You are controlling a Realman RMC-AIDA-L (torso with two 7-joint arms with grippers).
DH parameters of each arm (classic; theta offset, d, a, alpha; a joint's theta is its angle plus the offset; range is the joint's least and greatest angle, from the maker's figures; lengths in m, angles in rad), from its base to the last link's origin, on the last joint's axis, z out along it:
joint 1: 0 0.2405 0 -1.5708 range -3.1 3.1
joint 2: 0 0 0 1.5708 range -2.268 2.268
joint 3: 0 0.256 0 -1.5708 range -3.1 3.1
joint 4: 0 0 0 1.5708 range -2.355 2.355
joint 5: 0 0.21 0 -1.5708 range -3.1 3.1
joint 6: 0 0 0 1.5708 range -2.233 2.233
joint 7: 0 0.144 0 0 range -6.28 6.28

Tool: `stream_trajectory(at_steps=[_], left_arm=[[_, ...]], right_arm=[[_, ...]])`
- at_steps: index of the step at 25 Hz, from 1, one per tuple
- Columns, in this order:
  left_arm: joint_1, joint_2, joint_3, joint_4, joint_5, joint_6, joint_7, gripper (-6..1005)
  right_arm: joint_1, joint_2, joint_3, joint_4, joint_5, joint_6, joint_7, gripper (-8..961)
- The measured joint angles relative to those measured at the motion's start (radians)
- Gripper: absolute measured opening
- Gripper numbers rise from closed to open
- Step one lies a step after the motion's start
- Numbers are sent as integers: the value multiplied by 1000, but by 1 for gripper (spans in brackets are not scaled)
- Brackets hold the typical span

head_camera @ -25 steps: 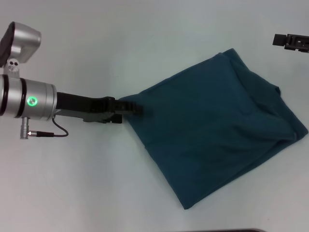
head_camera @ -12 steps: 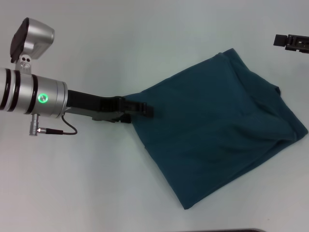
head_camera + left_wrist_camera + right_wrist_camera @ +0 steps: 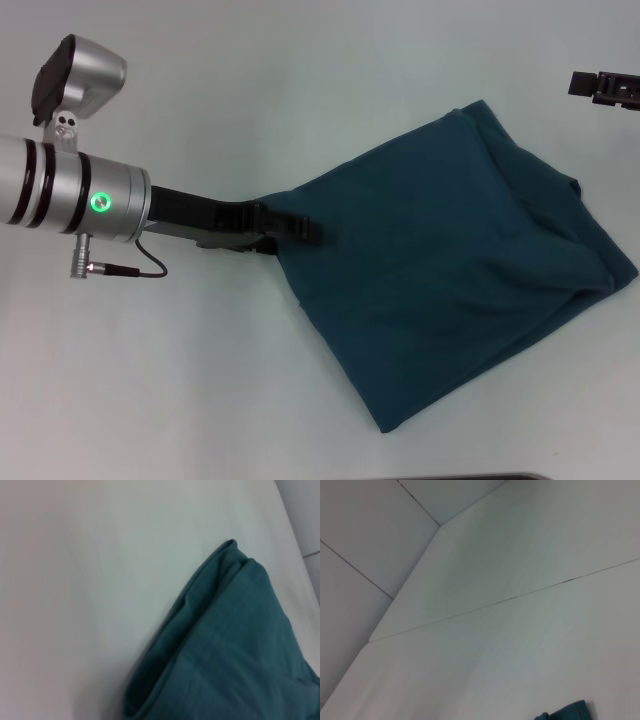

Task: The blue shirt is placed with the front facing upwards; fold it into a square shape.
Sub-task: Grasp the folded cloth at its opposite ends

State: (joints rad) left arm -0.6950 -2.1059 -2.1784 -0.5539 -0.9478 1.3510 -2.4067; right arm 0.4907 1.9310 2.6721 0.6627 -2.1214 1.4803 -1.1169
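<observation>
Since the blue shirt (image 3: 450,270) already lies folded roughly square, the left hand (image 3: 305,231) sits at its left corner, probably neatening it, fingers' state unclear, while the right hand (image 3: 605,86) idles well off its far-right side.

You're looking at a bare lab-style test bench. A plain white table (image 3: 300,80) with a thin seam, pale panelled walls (image 3: 365,535) behind it, and no household items around.
</observation>
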Motion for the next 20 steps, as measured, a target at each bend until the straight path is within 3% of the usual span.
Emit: stream_trajectory(at_steps=[5,10,16,19,20], left_arm=[[-6,-2,0,-4,13,-12,3,895],[-15,-8,0,-4,31,-12,6,736],[-21,-14,0,-5,44,-14,8,502],[-24,-14,0,-9,44,-14,9,263],[-24,-14,0,-12,44,-13,9,243]], right_arm=[[-1,0,0,0,0,6,0,760],[-2,1,0,0,0,8,0,760],[-3,3,0,0,0,9,-1,759],[-4,4,2,0,0,9,-2,759],[-4,5,3,0,0,9,-3,759]])
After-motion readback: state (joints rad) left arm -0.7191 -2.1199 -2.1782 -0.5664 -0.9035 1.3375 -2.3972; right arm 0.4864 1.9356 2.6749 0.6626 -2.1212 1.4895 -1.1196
